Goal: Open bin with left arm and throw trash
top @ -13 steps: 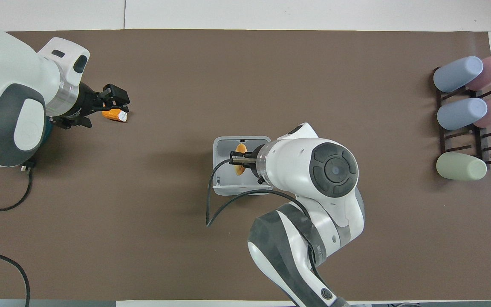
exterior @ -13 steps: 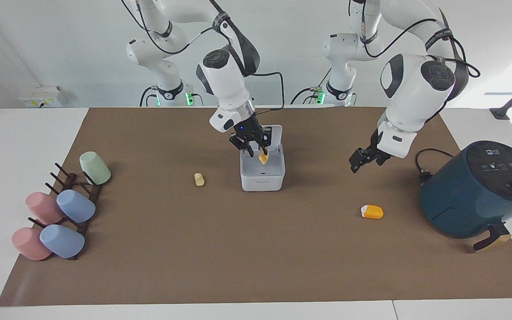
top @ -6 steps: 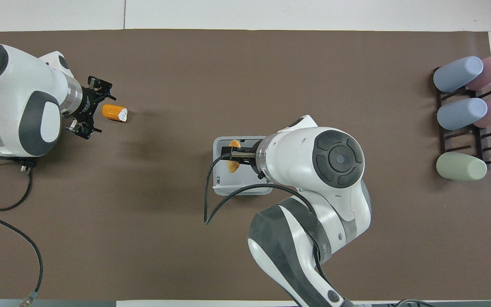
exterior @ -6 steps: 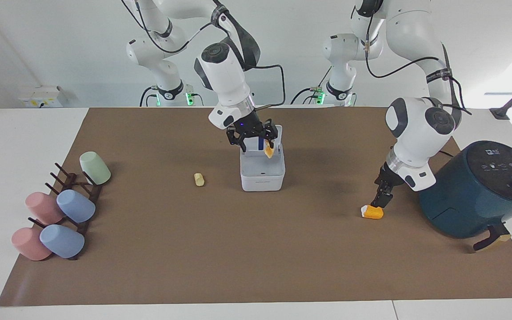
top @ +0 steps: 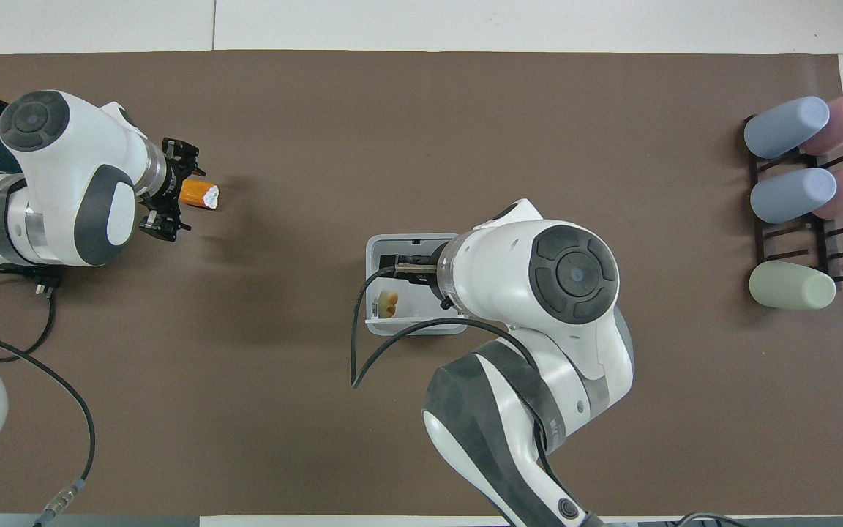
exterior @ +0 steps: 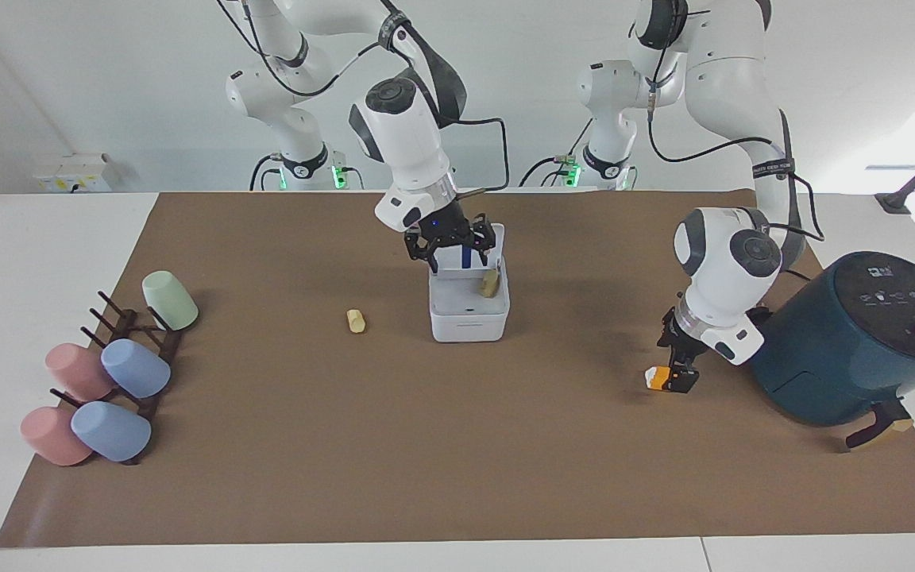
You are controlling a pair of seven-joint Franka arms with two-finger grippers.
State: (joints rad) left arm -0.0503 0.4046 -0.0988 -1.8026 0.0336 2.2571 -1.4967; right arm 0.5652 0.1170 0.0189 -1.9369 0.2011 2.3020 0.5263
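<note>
The white-grey bin (exterior: 469, 318) stands mid-mat with its lid raised at the side nearer the robots. A golden-brown scrap (exterior: 490, 284) lies inside it, also seen in the overhead view (top: 388, 302). My right gripper (exterior: 451, 241) hangs open just over the bin (top: 372, 252), holding nothing. A pale yellow chunk (exterior: 356, 320) lies beside the bin toward the right arm's end; the arm hides it from overhead. My left gripper (exterior: 678, 380) is down at the mat, open, its fingers astride one end of the orange piece (exterior: 653, 377) with the white tip (top: 202, 195).
A dark teal air fryer (exterior: 847, 342) with its cable stands close beside the left gripper at the left arm's end. A dark rack (exterior: 144, 349) holding several pastel cups sits at the right arm's end (top: 795, 234). Brown mat covers the table.
The right gripper opened and the golden-brown scrap dropped into the bin. The left arm swung down from above the mat until its gripper came around the orange piece.
</note>
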